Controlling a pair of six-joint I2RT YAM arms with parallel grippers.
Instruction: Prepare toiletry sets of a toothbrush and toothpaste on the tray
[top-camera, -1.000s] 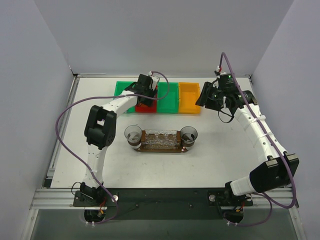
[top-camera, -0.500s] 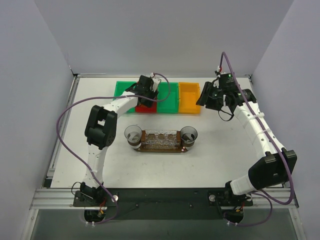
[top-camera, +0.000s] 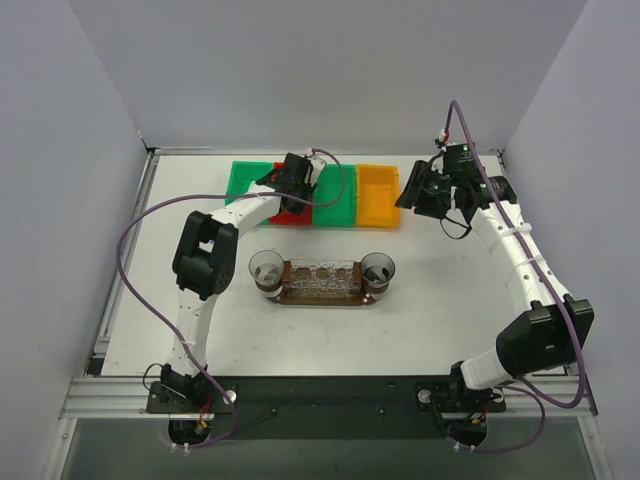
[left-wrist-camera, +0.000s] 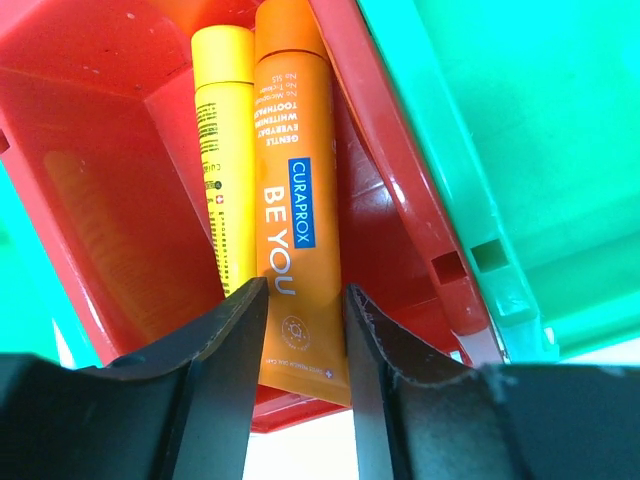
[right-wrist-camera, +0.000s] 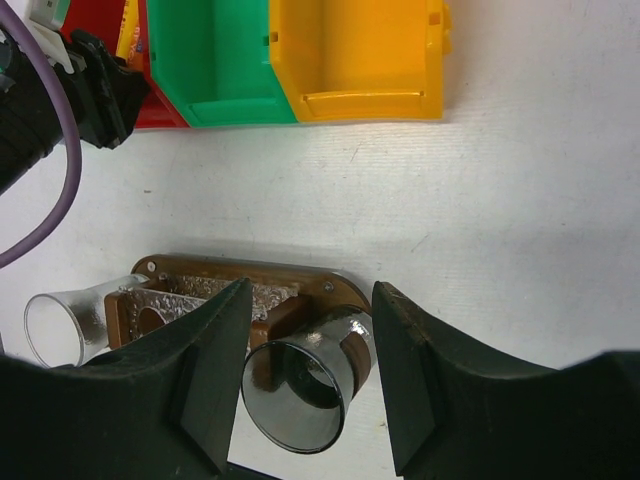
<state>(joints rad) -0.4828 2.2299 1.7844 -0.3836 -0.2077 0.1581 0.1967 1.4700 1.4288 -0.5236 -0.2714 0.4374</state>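
Your L gripper straddles orange flat toothpaste tube in red plastic bin, 11 o'clock of dark-brown oval wooden tray; jaws part-spread, can't tell if pinched. Yellow tube alongside. R gripper at 2 o'clock, jaws apart, holding nothing.

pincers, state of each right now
left pincer: part-open around the flat orange toothpaste tube in the red plastic bin
right pincer: open, holding nothing

left gripper: stayed about in place over red bin, jaws narrowed about orange toothpaste, contact unclear | right gripper: drifted a little toward far edge
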